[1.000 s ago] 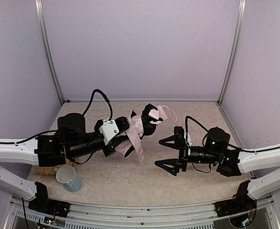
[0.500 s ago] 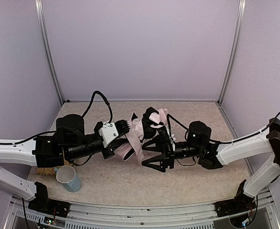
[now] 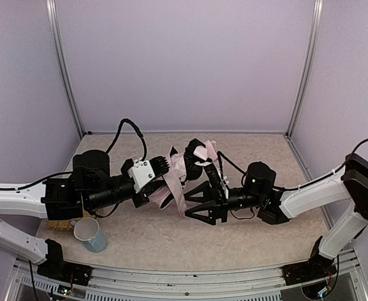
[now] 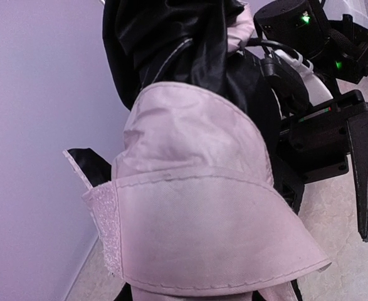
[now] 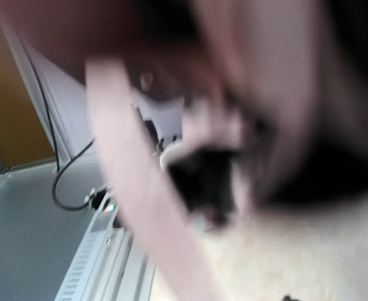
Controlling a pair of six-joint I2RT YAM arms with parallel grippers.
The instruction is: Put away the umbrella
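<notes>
Beige desk (image 3: 259, 157), purple walls (image 3: 184, 63). Your umbrella (image 3: 177, 182): collapsed, fabric loose, aloft mid-desk, pinched by left pincer (image 3: 168, 165). Right pincer (image 3: 185, 206): spread beside hanging fabric. Outstanding, likely: bundling, strapping, stowing.

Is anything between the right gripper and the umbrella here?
Nothing visible. The right gripper, fingers open, is right at the hanging pink fabric of the umbrella, which the left gripper holds. The mug stands well aside, by the left arm.
</notes>
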